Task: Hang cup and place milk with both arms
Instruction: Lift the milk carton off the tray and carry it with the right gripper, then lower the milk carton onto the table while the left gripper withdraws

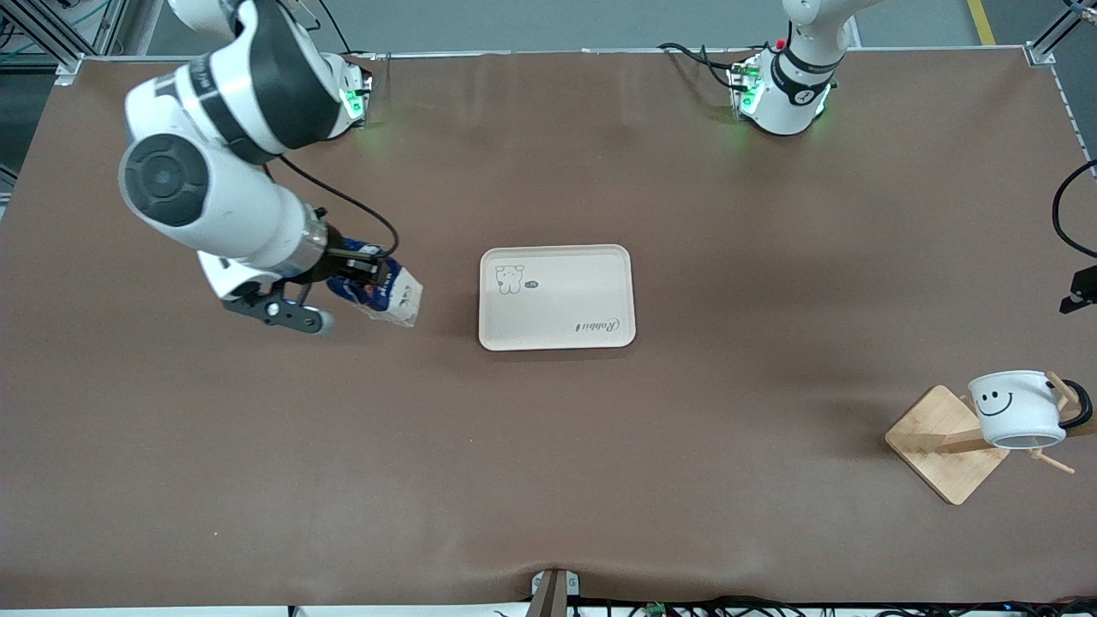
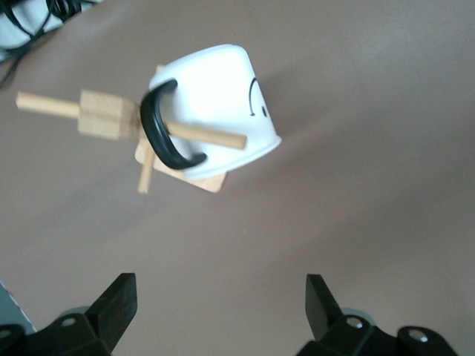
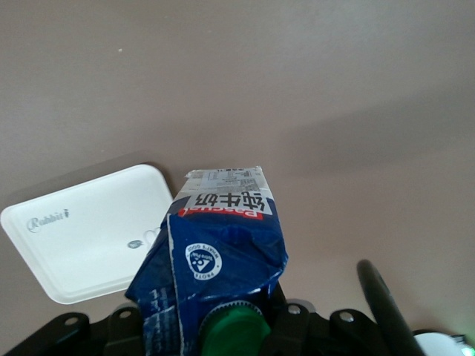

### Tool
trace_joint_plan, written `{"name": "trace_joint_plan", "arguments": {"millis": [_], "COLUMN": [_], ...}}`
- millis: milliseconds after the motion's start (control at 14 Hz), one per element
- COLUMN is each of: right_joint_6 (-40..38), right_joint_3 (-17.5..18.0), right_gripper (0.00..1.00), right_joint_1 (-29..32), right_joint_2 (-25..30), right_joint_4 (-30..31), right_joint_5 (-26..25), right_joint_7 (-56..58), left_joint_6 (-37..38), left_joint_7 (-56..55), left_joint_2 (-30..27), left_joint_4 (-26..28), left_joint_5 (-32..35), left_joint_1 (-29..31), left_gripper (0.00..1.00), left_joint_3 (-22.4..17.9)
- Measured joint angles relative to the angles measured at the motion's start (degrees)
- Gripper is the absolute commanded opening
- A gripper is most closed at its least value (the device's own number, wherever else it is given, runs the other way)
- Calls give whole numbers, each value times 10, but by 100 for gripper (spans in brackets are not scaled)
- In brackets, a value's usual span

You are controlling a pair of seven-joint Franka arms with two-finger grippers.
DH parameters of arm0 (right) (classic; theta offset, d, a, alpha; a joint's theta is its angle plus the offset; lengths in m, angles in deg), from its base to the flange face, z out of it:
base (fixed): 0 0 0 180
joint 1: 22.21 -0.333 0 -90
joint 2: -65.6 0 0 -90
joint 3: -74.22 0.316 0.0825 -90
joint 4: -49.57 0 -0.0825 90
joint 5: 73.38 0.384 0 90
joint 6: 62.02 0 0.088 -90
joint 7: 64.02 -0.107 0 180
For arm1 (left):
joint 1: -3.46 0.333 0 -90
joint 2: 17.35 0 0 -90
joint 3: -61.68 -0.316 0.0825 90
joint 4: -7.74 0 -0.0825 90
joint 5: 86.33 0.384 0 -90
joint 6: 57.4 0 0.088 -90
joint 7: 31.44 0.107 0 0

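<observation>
The white cup (image 1: 1016,410) with a black smiley face hangs by its black handle on a peg of the wooden rack (image 1: 938,441) near the left arm's end of the table. In the left wrist view the cup (image 2: 215,96) and the rack (image 2: 100,115) lie below my left gripper (image 2: 220,285), which is open, empty and apart from them. My right gripper (image 1: 364,272) is shut on the top of the dark-blue milk carton (image 1: 394,298) and holds it tilted over the table beside the tray. In the right wrist view the carton (image 3: 223,237) shows its green cap between my right gripper's (image 3: 223,326) fingers.
A cream tray (image 1: 557,330) with a bear drawing lies at the table's middle and also shows in the right wrist view (image 3: 82,237). A black cable (image 1: 1058,214) loops at the table edge by the left arm's end.
</observation>
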Motion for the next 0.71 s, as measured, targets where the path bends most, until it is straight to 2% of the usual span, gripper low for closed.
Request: {"name": "trace_joint_plan", "arguments": {"millis": [143,429,714], "right_joint_6": [-6,-6,5], "right_joint_3": [-1,-2,-2], "right_gripper": [0,0,0], "right_joint_1": [39,121,185], "right_joint_2": [21,68,76], "right_joint_4": [30,115,157], "right_joint_5": [0,-1,-5], "right_joint_7": [50,150,240], "left_joint_6": [23,62,80], "left_joint_7": [-44,-147,-241], "left_joint_2": [-11,-25,-32], "left_joint_4": [0,0,0], "left_joint_5": [-1,-1,-1], "left_joint_1": [0,-1,-2], "left_gripper": [100,100,100], "left_joint_3": [4,40,87]}}
